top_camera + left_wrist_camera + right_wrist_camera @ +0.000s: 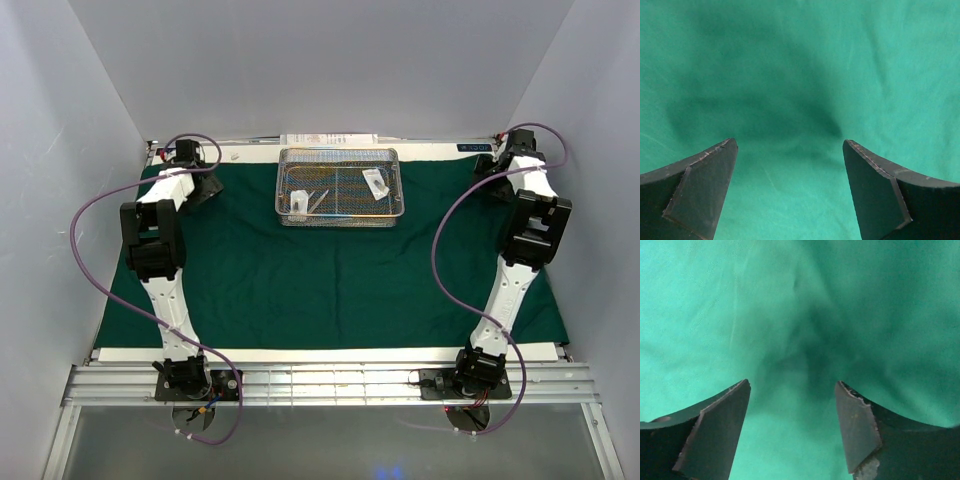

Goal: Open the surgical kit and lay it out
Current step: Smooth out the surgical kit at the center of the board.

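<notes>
Arm bases: both bolted at near table edge (330,355), L and R, purple cables (90,215) looping off each.
Cloth wrap (330,285): dk green, opened out flat over most of the table; light creases, near hem just short of the near edge.
L arm (160,250): reaches fwd along L side of the cloth to its far-L corner.
R arm (525,240): same on R side, wrist at the far-R corner.
L gripper (790,142): jaws spread wide, nothing between them; only green cloth below. Contact w/ cloth: cannot tell.
R gripper (792,383): jaws apart, released, nothing gripped; creased green cloth beneath.
Wire-mesh tray (340,218): silver, rect., sits on the cloth at far centre, between the two wrists and well apart from both.
Tray contents: white packet (299,202) near-L, second white packet (375,181) far-R; thin metal instruments (318,199) lie between them, too small to sort into scissors or tweezers.
Far edge: flat white item (330,138) just behind the tray, type unclear.
</notes>
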